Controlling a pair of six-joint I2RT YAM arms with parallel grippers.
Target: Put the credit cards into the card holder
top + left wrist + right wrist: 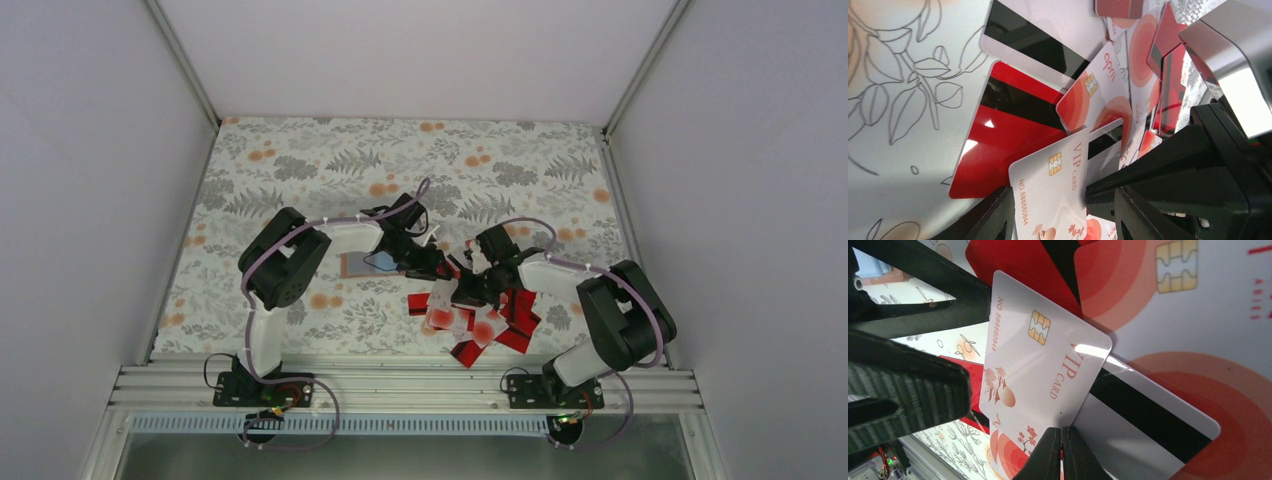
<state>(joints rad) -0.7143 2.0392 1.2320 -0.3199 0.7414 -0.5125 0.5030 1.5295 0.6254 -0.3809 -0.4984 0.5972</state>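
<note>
Fingers of the right arm (1050, 457) were pressed together on one edge of a white VIP card (1043, 365) and held it above the pile. The left fingers (993, 215) stood half apart on both sides of the same card; whether they touched it, I could not tell. Such a card was probably light, thin and stiff, with a glossy face that could slip, so a hold near one edge, the opposite end free for the slot, seemed best. It was white with a gold chip, orange letters and a number. Below lay the other credit cards (480, 325), red with black stripes or white with red rounds, overlapping on the flowered desk (300, 170). Farther away, under the left arm, lay the tan card holder (352, 265).
</note>
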